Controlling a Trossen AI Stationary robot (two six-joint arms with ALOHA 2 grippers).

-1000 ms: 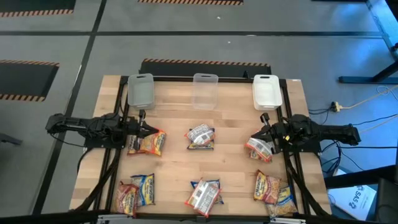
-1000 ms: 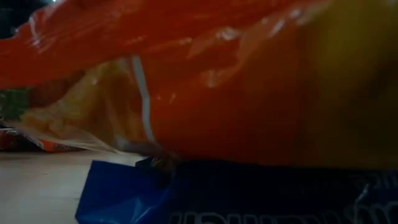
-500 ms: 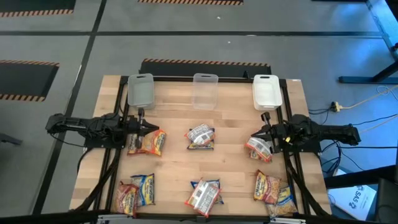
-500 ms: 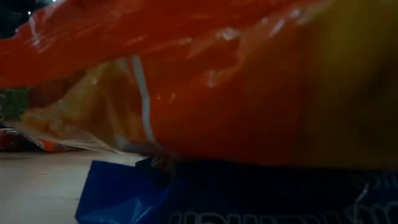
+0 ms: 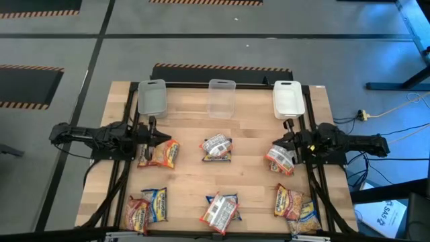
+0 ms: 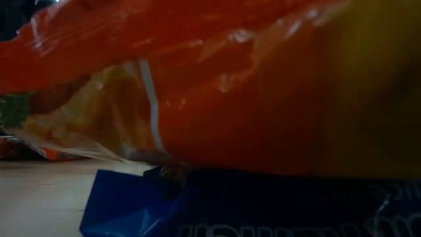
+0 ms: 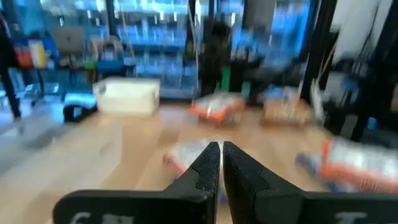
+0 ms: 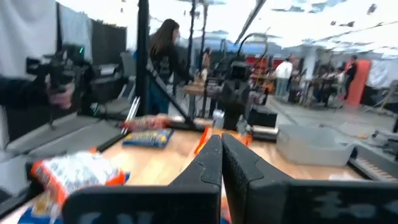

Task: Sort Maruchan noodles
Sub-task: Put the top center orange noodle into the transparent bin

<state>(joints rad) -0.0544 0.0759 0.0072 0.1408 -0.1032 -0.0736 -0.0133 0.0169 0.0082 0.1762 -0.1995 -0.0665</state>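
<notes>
Several Maruchan noodle packets lie flat on the wooden table in small piles: left middle (image 5: 159, 154), centre (image 5: 217, 148), right middle (image 5: 280, 160), and along the near edge (image 5: 148, 207), (image 5: 220, 210), (image 5: 295, 204). My left gripper (image 5: 163, 139) (image 7: 221, 149) is shut and hovers level at the table's left side, just over the left-middle pile. My right gripper (image 5: 277, 143) (image 8: 221, 140) is shut and hovers at the right side beside the right-middle pile. An orange packet (image 6: 250, 85) lying on a blue one (image 6: 197, 204) fills the low view.
Three bins stand along the far edge: a grey one (image 5: 152, 97), a clear one (image 5: 222, 97) and a white one (image 5: 287, 99). Black frame rails run down both sides of the table. People stand in the room beyond, seen in the right wrist view.
Both grippers have tipped slightly at the wrist while staying in place and shut. No packet has moved.
</notes>
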